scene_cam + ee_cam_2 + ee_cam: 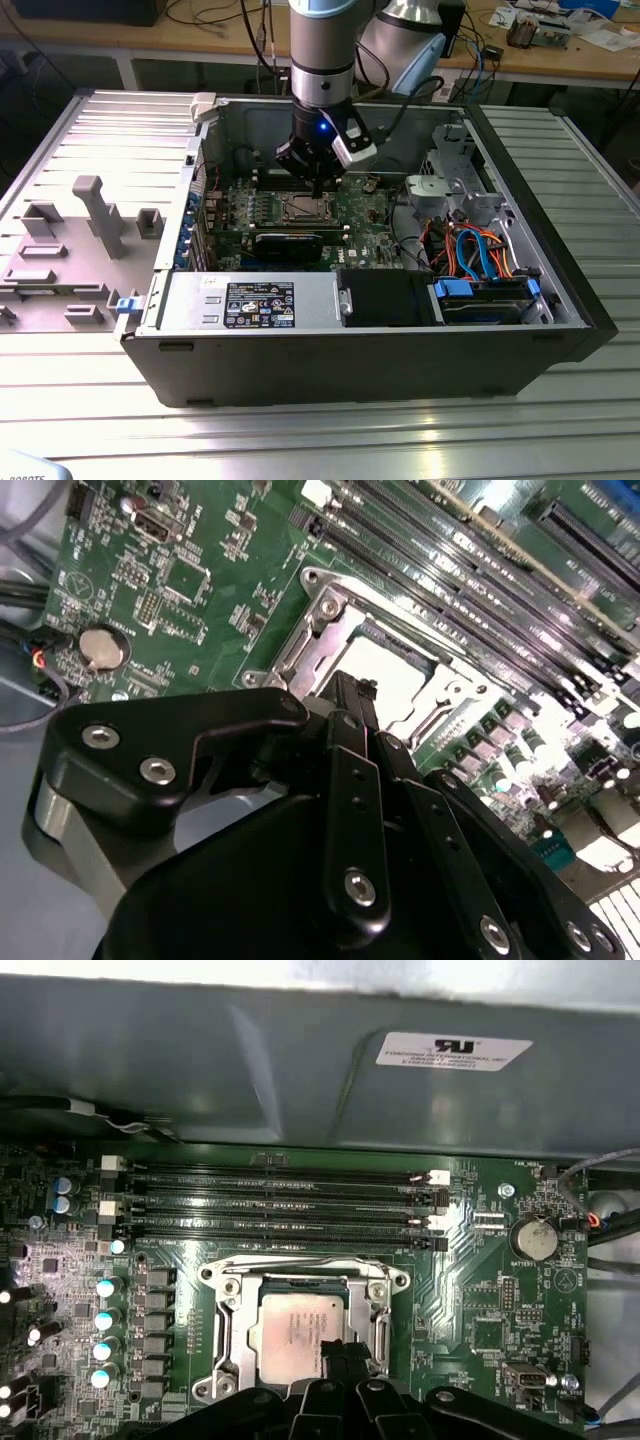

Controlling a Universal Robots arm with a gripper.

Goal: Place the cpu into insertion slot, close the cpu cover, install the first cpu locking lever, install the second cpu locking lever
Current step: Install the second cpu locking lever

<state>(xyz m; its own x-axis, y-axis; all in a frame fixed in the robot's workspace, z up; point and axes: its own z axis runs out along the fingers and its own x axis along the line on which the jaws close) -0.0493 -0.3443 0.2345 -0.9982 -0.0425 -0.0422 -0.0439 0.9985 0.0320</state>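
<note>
Silver-grey and square, the cpu [296,1336] lies flat in the insertion slot [228,1332] at the middle of the green motherboard [480,1300], as the first wrist view shows. The cpu cover [300,1272] lies down around it, its silvery frame bordering the chip on all 4 sides so that the metal top shows through the window. In the second wrist view the same chip [392,676] gleams pale inside the frame [318,640].

The gripper [345,1358] hovers directly over the socket, its black fingertips [340,1352] drawn close together with nothing held between them, their ends just over the edge of the cpu nearest the wrist. In the exterior view the gripper [317,188] hangs inside the open computer case [360,360], just above the slot [305,208].

Beside the socket, toward the case wall, run 4 long black memory slots [280,1203] with white tips. A round coin battery [533,1239] sits near one corner of the board. The case rests on a ribbed metal table [330,430].
</note>
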